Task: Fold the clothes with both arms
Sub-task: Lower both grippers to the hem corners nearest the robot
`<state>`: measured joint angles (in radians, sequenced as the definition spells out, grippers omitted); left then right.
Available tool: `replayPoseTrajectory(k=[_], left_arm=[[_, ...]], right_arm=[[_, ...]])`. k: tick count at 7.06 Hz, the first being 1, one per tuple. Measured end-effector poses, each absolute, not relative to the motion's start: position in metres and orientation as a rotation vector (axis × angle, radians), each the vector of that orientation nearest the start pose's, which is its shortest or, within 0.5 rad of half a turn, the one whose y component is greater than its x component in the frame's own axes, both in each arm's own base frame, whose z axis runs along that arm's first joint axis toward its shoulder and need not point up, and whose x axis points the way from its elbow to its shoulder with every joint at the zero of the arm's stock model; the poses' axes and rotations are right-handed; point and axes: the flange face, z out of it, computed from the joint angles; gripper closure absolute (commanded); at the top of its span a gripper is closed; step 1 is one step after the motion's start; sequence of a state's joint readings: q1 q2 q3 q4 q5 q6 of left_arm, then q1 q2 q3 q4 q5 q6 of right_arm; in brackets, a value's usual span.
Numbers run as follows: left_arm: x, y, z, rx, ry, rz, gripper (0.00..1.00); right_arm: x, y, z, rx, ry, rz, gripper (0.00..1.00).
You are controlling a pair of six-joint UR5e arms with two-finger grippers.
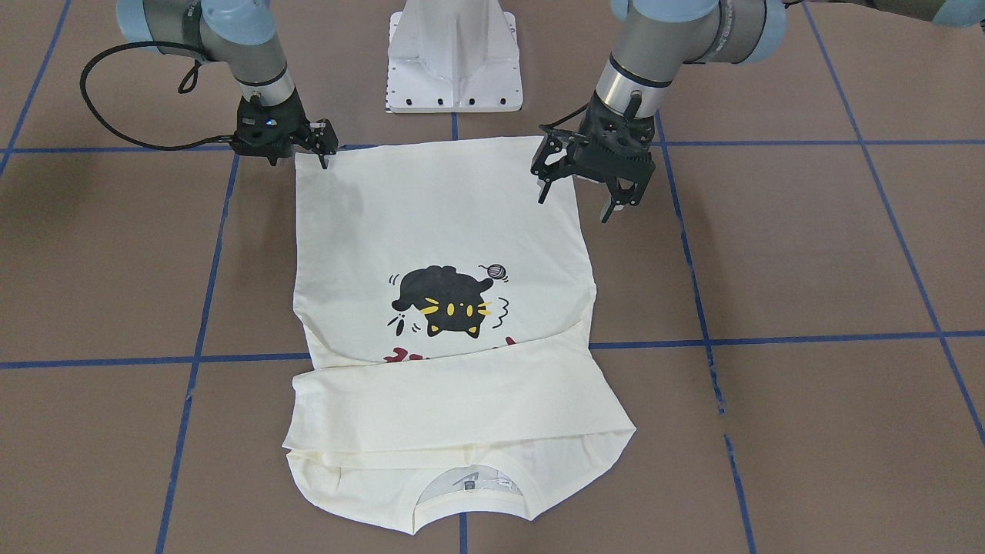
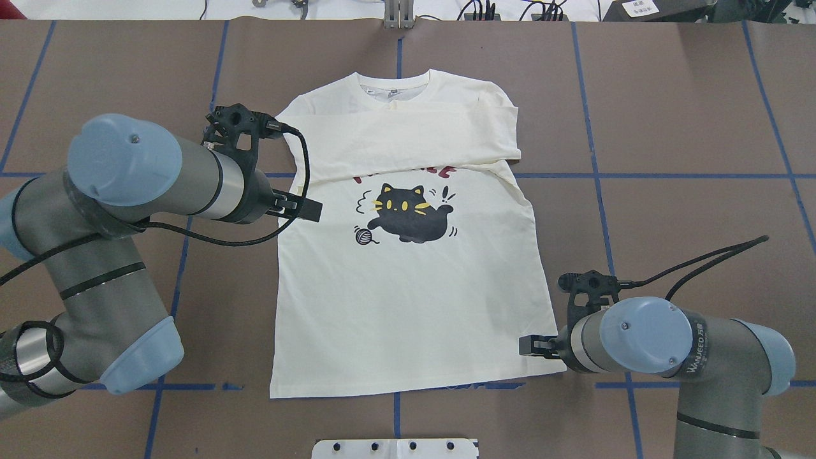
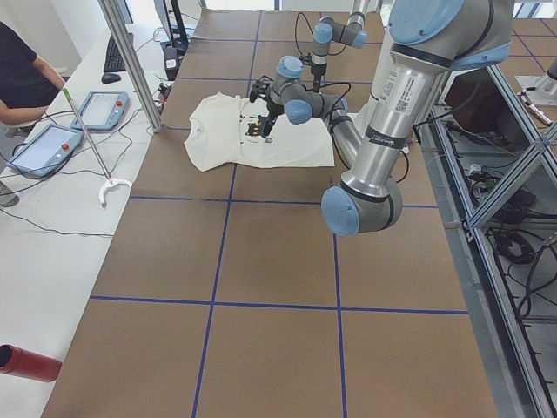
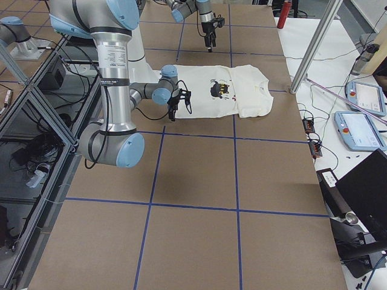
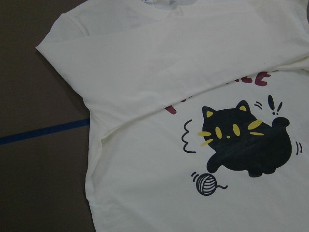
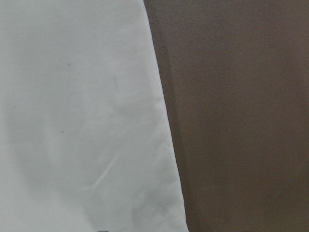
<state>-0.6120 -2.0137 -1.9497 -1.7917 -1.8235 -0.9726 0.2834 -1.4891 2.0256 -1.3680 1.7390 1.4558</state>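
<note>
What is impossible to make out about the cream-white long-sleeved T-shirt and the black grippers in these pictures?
Dark red lettering on the cream-white T-shirt: mostly covered by the folded sleeve, overhead and front-facing.
Neck label: too small to read, front-facing.

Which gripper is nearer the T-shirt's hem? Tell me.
Right. The right gripper sits low at a corner of the hem; the left gripper hovers open, raised above the T-shirt's opposite side.
</note>
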Motion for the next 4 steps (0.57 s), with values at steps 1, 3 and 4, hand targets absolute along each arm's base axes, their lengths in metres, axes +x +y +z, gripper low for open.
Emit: replayPoseTrajectory(k=[1, 3, 4], left_arm=[[0.4145, -0.4234, 0.2214, 0.401, 0.984, 0.119, 0.01], [0.4142, -0.4232, 0.2208, 0.402, 0.985, 0.120, 0.01], [0.4139, -0.4232, 0.2205, 0.403, 0.985, 0.119, 0.01]], right_arm=[[-0.4593, -0.2547, 0.3928, -0.015, -0.751, 0.097, 0.43], [-0.4598, -0.2539, 0.3939, -0.023, -0.748, 0.095, 0.81], [-0.4594, -0.2535, 0.3930, -0.028, -0.751, 0.093, 0.91]])
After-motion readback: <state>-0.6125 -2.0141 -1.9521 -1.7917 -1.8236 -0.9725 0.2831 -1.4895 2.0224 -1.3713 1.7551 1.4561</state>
